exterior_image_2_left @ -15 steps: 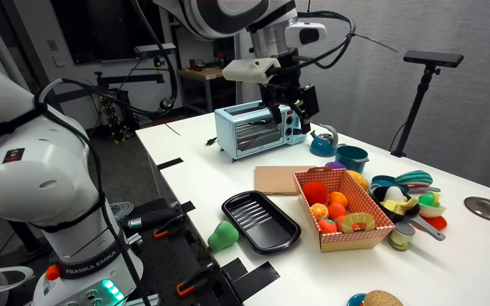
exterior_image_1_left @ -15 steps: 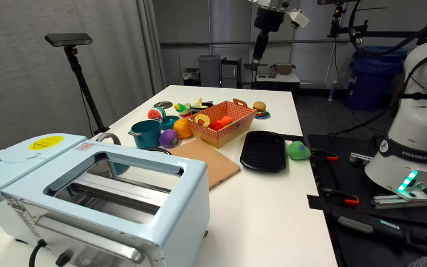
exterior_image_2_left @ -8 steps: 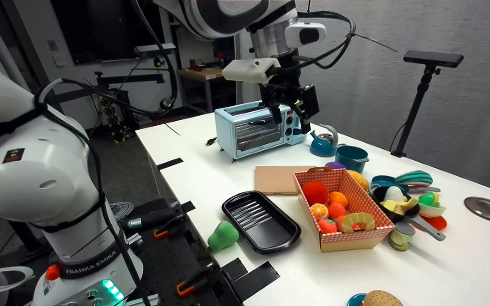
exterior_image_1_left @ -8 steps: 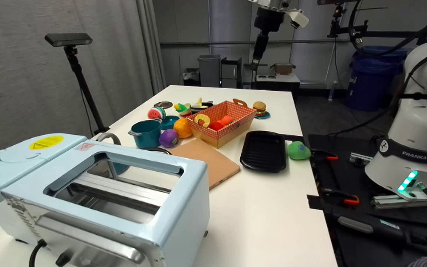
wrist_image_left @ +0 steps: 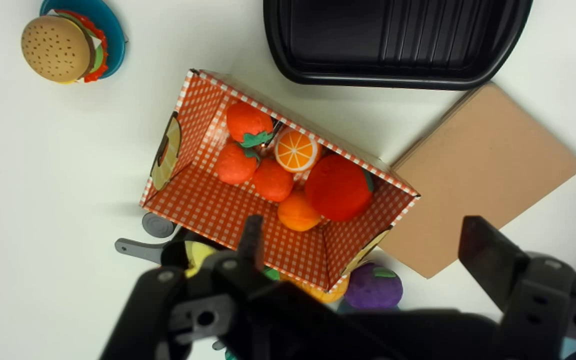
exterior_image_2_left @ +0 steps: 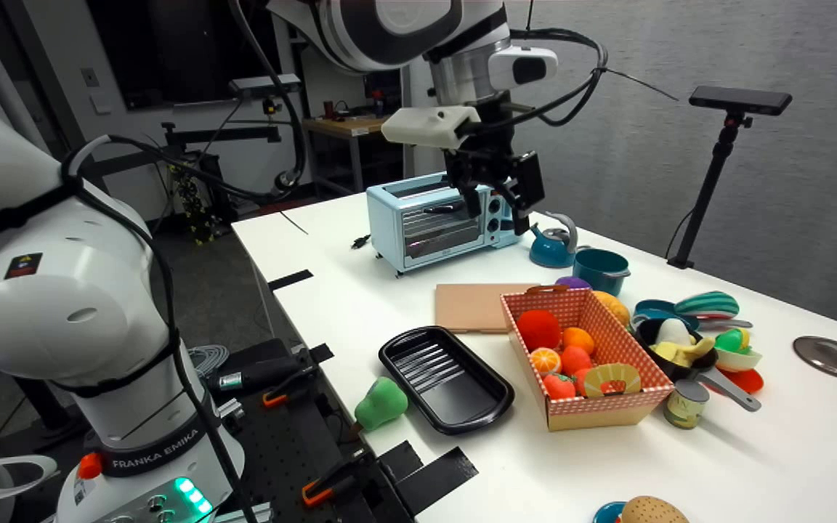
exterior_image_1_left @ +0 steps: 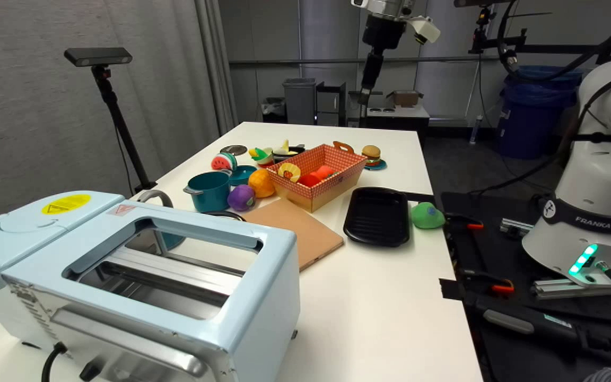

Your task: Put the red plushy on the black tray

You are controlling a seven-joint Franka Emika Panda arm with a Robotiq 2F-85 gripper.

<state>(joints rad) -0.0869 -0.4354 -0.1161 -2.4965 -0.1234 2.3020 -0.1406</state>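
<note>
The red plushy [exterior_image_2_left: 538,329] is a round bright red toy with a green leaf. It lies inside a red-checked box [exterior_image_2_left: 593,415] at the end near the tan board; the wrist view also shows it [wrist_image_left: 338,187]. The black tray [exterior_image_2_left: 462,392] lies flat on the table beside the box, holding nothing. It shows in an exterior view [exterior_image_1_left: 377,212] and, partly cut off, in the wrist view [wrist_image_left: 338,30]. My gripper [wrist_image_left: 365,220] is open and empty, high above the table. Its fingers [exterior_image_2_left: 527,181] point down and stand well apart; it touches nothing.
Several orange and red toy fruits [wrist_image_left: 273,180] sit beside the plushy in the box. A tan board [exterior_image_2_left: 469,305], toaster oven [exterior_image_2_left: 440,225], purple toy [wrist_image_left: 373,287], teal pot [exterior_image_2_left: 600,269] and black pan [exterior_image_2_left: 680,367] stand around it. A green toy [exterior_image_2_left: 381,404] touches or nearly touches the tray.
My arm and gripper have come down very slightly in the last half second. The plushy, box and tray have not moved.
</note>
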